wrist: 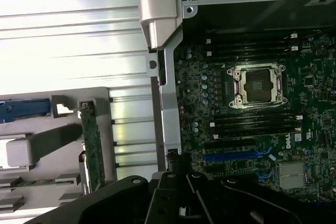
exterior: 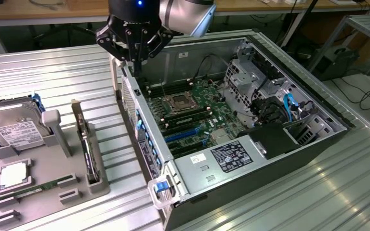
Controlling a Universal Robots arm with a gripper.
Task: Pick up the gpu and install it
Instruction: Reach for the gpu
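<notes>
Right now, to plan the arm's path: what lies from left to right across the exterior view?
hard drive → gpu, upright in its holder → processor socket → black box inside the case

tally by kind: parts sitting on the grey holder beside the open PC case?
Silver hard drive with white label: 1
Square silver chip: 1
Long narrow green memory stick: 1
Thin dark gpu card, standing on edge: 1
Total: 4
</notes>
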